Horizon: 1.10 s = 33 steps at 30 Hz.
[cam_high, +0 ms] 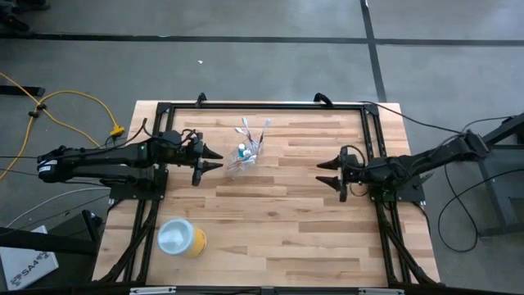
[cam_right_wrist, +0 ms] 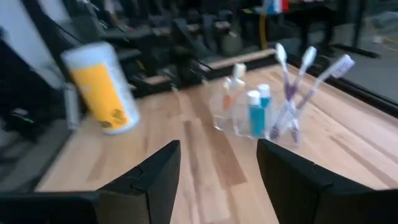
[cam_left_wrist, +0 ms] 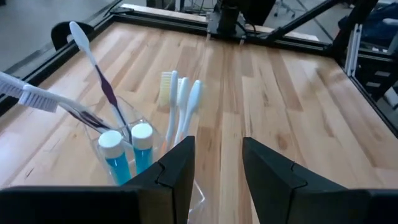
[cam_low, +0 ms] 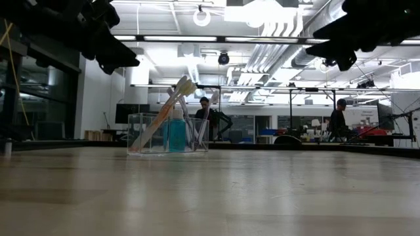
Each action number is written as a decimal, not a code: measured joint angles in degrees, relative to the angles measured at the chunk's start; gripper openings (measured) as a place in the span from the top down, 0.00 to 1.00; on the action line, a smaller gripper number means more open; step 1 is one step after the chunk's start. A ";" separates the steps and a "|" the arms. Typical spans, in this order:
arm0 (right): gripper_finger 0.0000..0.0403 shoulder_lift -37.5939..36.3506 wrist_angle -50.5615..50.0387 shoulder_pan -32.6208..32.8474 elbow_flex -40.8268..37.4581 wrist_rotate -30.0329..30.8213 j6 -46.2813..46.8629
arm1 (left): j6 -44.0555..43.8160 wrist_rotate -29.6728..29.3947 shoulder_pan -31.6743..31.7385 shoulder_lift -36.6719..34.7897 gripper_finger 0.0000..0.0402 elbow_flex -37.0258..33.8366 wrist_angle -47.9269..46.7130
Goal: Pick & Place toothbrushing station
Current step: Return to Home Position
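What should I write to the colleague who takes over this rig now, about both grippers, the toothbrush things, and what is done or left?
Left gripper: fingers open, empty, raised beside the clear organizer.
Right gripper: fingers open, empty, farther off on the organizer's other side.
Things: the toothbrushes and the two blue tubes stand in the organizer.
Done: no brush or tube shows outside it.
Left: probably only parking both arms. The yellow cup sits apart and is not involved.
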 joint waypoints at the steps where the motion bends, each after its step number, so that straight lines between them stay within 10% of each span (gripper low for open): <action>1: 0.49 -1.46 1.01 -1.05 -1.26 -2.31 -0.19 | 0.03 0.01 0.00 0.01 0.68 0.00 -0.03; 12: 0.49 -10.05 0.76 -11.96 -8.00 -15.90 0.19 | 0.70 0.03 0.00 -0.02 0.68 0.00 -0.85; 33: 0.49 -19.38 0.09 -23.19 -15.80 -21.25 -1.03 | 0.40 0.12 0.00 0.00 0.68 0.00 -0.89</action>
